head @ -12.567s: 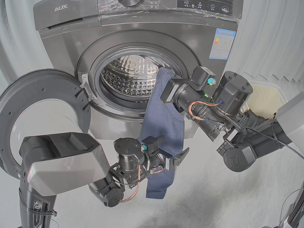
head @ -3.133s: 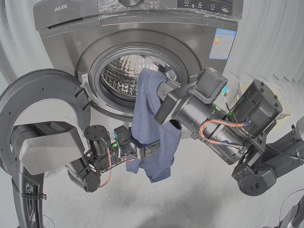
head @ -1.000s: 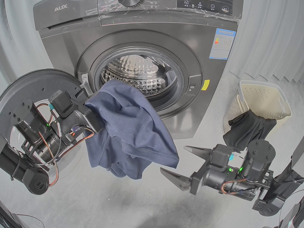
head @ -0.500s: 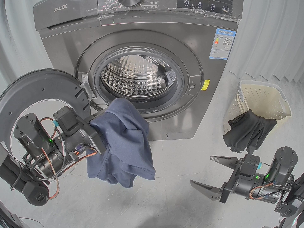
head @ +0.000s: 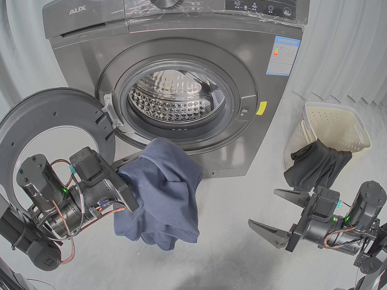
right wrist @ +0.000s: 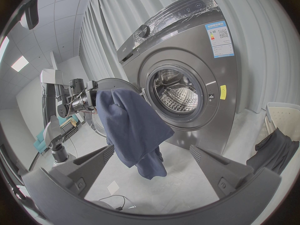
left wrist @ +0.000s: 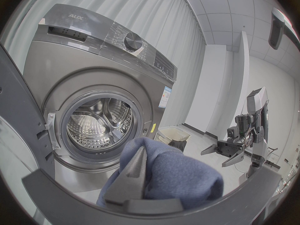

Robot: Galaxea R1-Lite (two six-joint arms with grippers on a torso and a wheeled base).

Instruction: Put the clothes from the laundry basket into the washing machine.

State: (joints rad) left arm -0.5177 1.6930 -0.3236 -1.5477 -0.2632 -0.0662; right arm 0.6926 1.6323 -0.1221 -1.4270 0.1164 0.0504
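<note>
the left gripper (head: 128, 162) is clamped on the blue garment (head: 165, 190), which hangs just in front of the washing machine (head: 177, 41), below its open drum (head: 173, 97). the right gripper (head: 263, 207), fingers apart, hovers near the laundry basket (head: 342, 121) on the right, a black garment (head: 316, 166) draped over its rim.

Drum mouth (head: 177, 97) clear, blue garment (head: 165, 190) hanging just below, door (head: 48, 109) swung wide left

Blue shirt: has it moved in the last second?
Yes. The blue shirt has dropped: it overlapped the lower left of the washing machine's drum opening, and now hangs below it.
</note>
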